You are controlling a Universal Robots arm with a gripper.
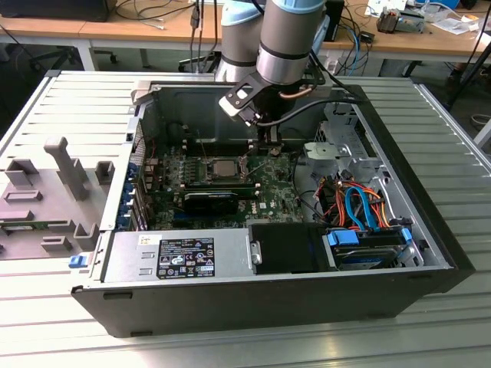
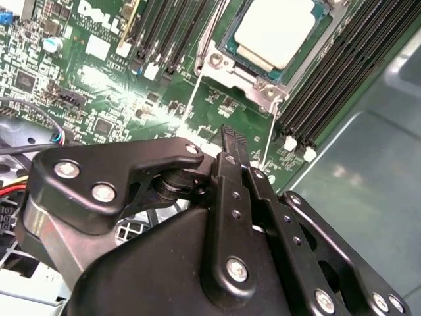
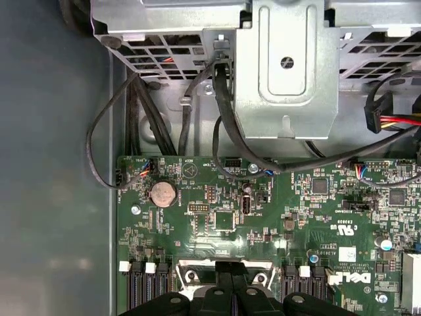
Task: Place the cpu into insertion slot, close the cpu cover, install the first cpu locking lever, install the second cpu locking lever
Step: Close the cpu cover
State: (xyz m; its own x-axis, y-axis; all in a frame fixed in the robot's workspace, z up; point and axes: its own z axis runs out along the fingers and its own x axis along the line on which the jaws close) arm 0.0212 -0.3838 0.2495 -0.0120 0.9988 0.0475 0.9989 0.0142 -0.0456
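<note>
Bright, even overhead room light fills the exterior view: the pale slatted tabletop (image 1: 61,100) shines, while the open computer case (image 1: 230,303) is dimmer inside, darkest at twelve o'clock under the arm (image 1: 288,38). In the second wrist view, white glare washes out a patch of the motherboard (image 2: 112,82) and the cpu (image 2: 273,29) top; the black hand (image 2: 231,141) carries soft highlights. In the first wrist view the drive cage (image 3: 283,66) gleams.

One cpu (image 2: 273,33), one cpu cover (image 2: 227,66), two wire levers (image 2: 195,89), one coin battery (image 3: 162,193), one arm (image 1: 288,38).

cpu (image 2: 273,33) in the insertion slot (image 2: 256,71), memory slots (image 2: 348,62) flanking it, gripper (image 1: 268,146) just beside it on the exterior view's right, power supply (image 1: 176,257) before it
</note>
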